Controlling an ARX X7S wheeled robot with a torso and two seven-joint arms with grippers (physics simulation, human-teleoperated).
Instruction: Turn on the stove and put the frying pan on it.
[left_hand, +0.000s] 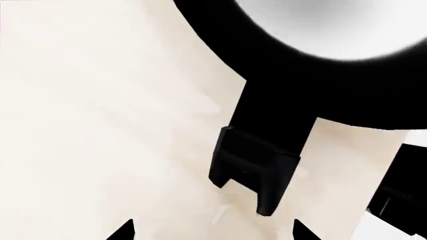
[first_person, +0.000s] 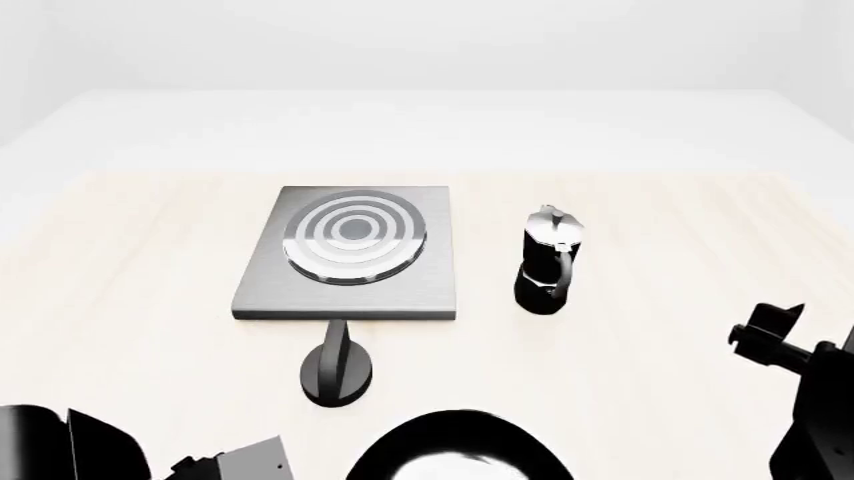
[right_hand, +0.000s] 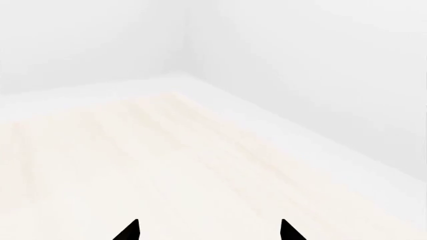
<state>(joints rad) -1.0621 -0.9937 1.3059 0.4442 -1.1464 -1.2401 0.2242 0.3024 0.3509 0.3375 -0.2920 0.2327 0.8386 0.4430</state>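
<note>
Left gripper (left_hand: 212, 231): only two black fingertips show in the left wrist view, spread wide apart with bare tabletop between them, so it reads as released and grasping nothing. Just ahead of the tips lies the frying pan (left_hand: 313, 60), a wide round black pan with a glossy pale inside; its stubby black handle (left_hand: 257, 165) points back toward the gripper, which looks like a deliberate line-up for a handle grasp. In the head view the pan sits at 6 o'clock on the pale wooden table (first_person: 694, 250), cut by the frame edge, nearest the robot and well apart from the stove. The stove (first_person: 400, 290), a flat square grey metal plate with a round burner of concentric rings, lies near centre, burner bare. A small black round knob (first_person: 336, 372) stands just beside the plate's near edge, at 6 o'clock from it, between stove and pan; whether it is switched on cannot be told. A black-and-silver moka pot (first_person: 550, 262) stands upright at 3 o'clock from the stove, apart from it, and is not needed. Right gripper (right_hand: 208, 231): tips likewise spread, facing empty table and wall, released and idle. Judgement: neither step is finished.
</note>
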